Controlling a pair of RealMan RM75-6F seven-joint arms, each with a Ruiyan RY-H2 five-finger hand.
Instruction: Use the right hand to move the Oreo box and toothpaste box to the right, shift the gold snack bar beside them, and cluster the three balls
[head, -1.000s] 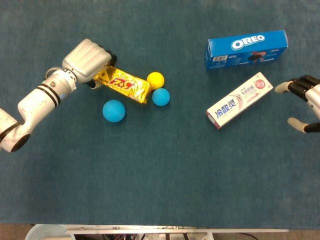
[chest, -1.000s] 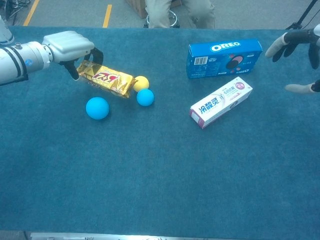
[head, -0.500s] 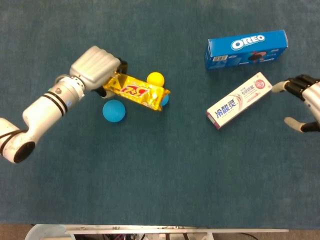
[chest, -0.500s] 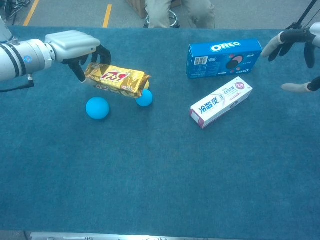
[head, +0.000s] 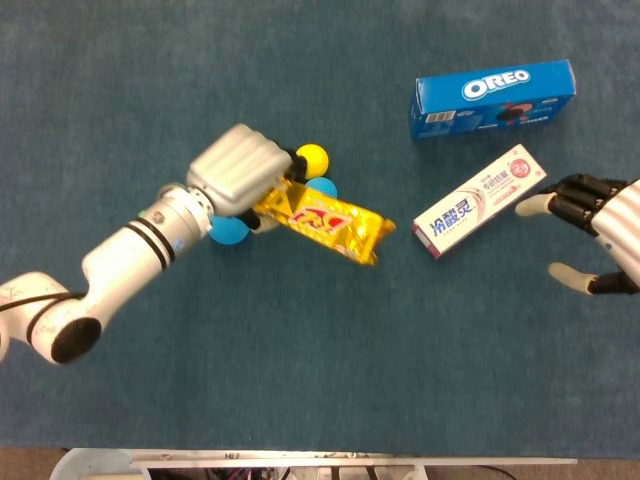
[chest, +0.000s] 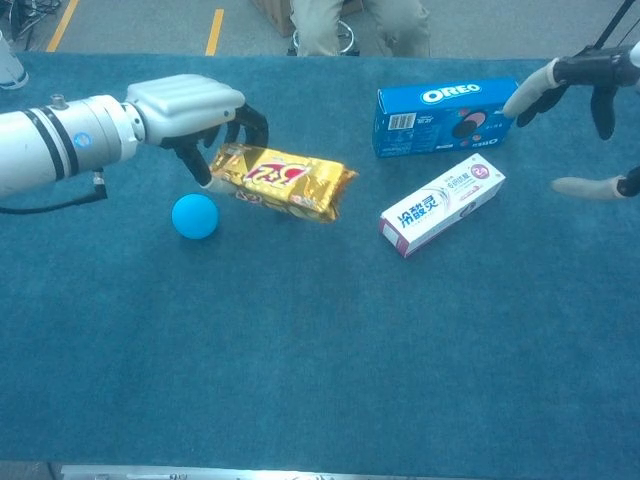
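Left robot hand (chest: 190, 105) is gripping the gold snack bar (chest: 284, 181) by its left end, holding it above the tabletop (chest: 320, 350) between the balls and the toothpaste box (chest: 442, 205). Right robot hand (head: 600, 225) is hovering beside that box, fingers spread, touching nothing.

A flat surface (head: 320, 360) covered in dark teal, carpet-like cloth. Resting directly on it: an Oreo box (head: 494, 98), blue, at the far right; a toothpaste box (head: 480, 201), white and pink, lying diagonally just in front of the Oreo box, apart from it; and, well to the left, a blue ball (chest: 194, 216), a yellow ball (head: 313, 158) and a second, smaller blue ball (head: 322, 187), the last two largely hidden in the chest view.
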